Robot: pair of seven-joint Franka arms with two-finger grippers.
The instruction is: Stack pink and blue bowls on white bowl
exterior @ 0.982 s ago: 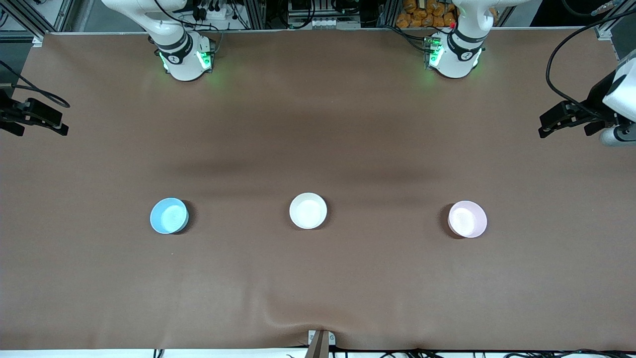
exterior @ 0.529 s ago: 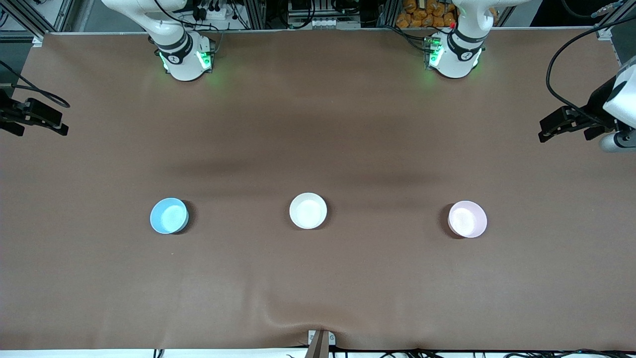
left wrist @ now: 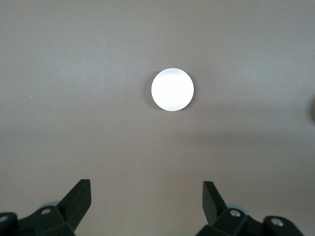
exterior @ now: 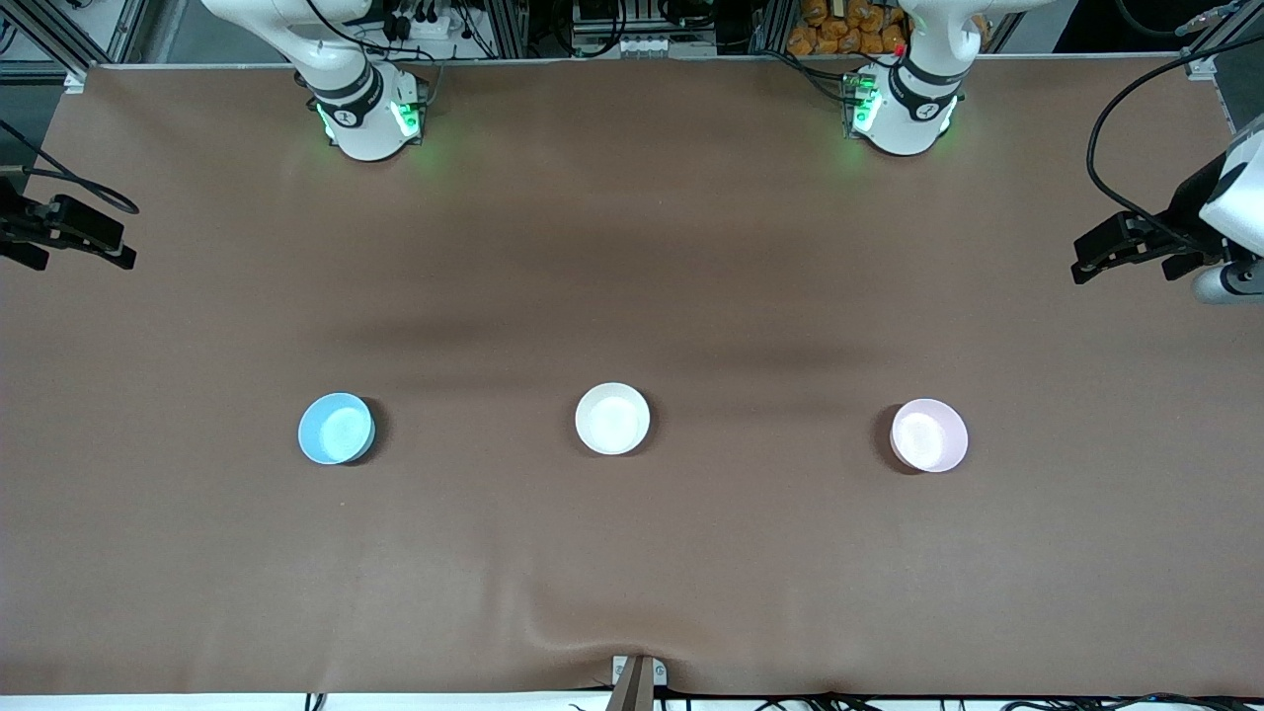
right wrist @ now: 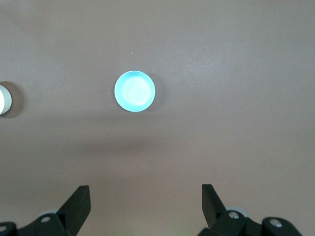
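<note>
Three bowls stand in a row on the brown table: the blue bowl (exterior: 336,428) toward the right arm's end, the white bowl (exterior: 612,419) in the middle, the pink bowl (exterior: 928,435) toward the left arm's end. My left gripper (exterior: 1096,252) hangs open and empty over the table's edge at its own end; its wrist view (left wrist: 146,189) shows the pink bowl (left wrist: 172,89), washed out pale. My right gripper (exterior: 114,242) hangs open and empty over its own end; its wrist view (right wrist: 146,194) shows the blue bowl (right wrist: 135,91) and the white bowl's edge (right wrist: 4,99).
The brown table cover (exterior: 632,553) has a small wrinkle near the front edge, by a metal bracket (exterior: 638,676). Both arm bases (exterior: 370,118) stand along the table's back edge. Cables hang by the left arm's end.
My left gripper has shifted slightly at its end of the table. The bowls and the right arm have not moved.
</note>
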